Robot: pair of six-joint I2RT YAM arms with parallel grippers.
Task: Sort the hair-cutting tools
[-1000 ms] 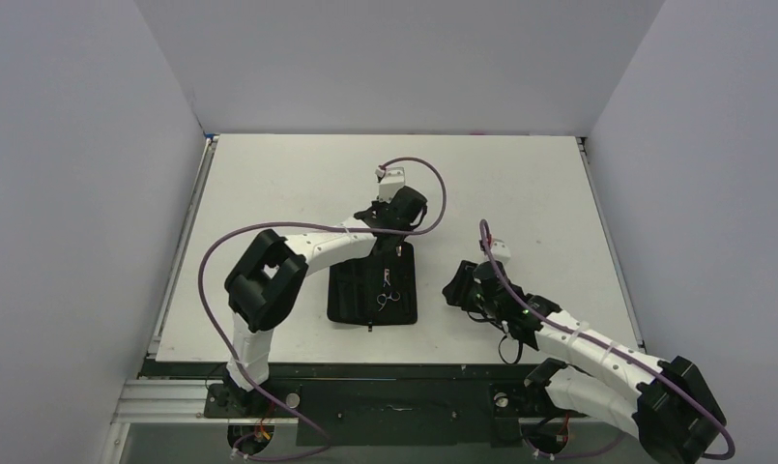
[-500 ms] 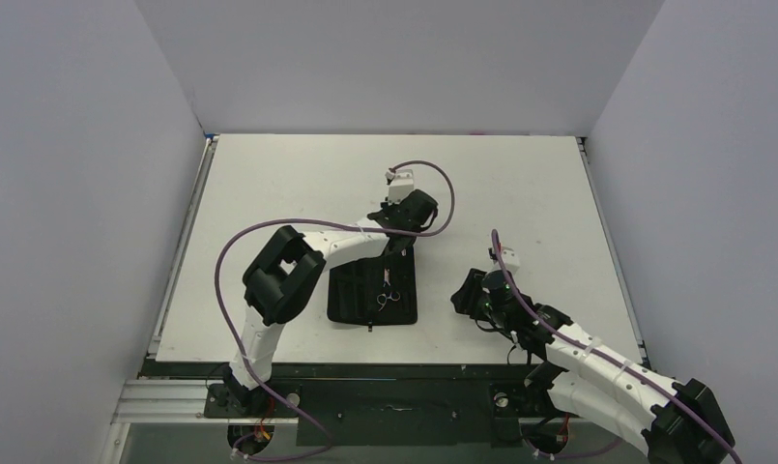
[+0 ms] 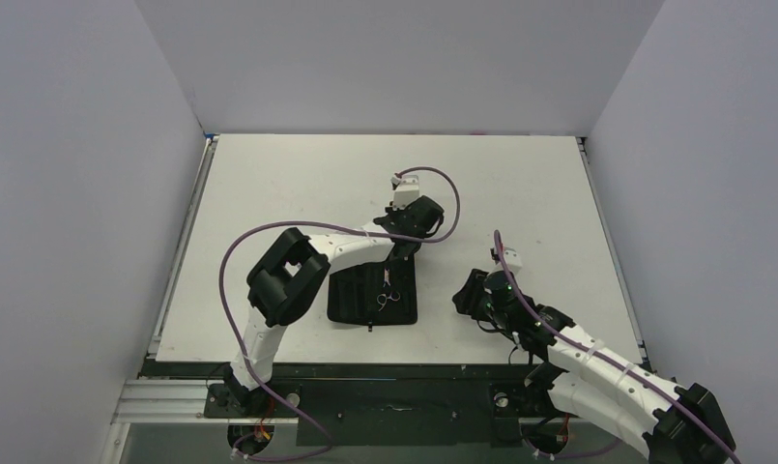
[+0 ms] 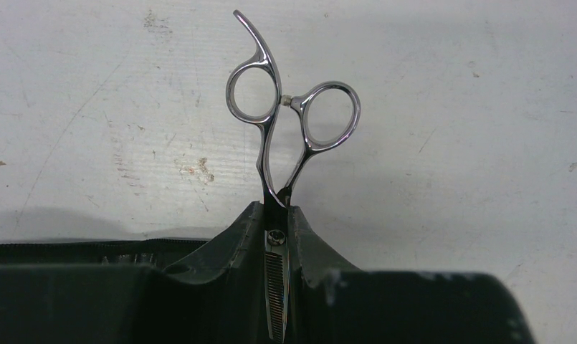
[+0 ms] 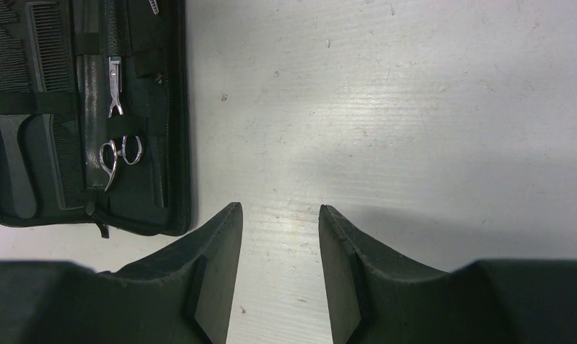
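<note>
My left gripper [image 4: 277, 208] is shut on the blades of a pair of thin silver scissors [image 4: 275, 279]. Their two finger rings point away over the white table. In the top view this gripper [image 3: 405, 247] hangs at the far right corner of the open black case [image 3: 351, 300]. A second pair of silver scissors [image 5: 117, 154] and a black comb [image 5: 49, 107] lie strapped inside the case [image 5: 174, 143]. My right gripper [image 5: 279, 215] is open over bare table, right of the case, with nothing between its fingers.
The case's zip edge [image 4: 70, 247] shows at the lower left of the left wrist view. White table [image 3: 520, 193] spreads right of and beyond the case. Grey walls enclose the table on three sides.
The left gripper has carried its scissors a little to the right, past the case's far right corner. The right arm has drawn slightly back towards the near edge.
</note>
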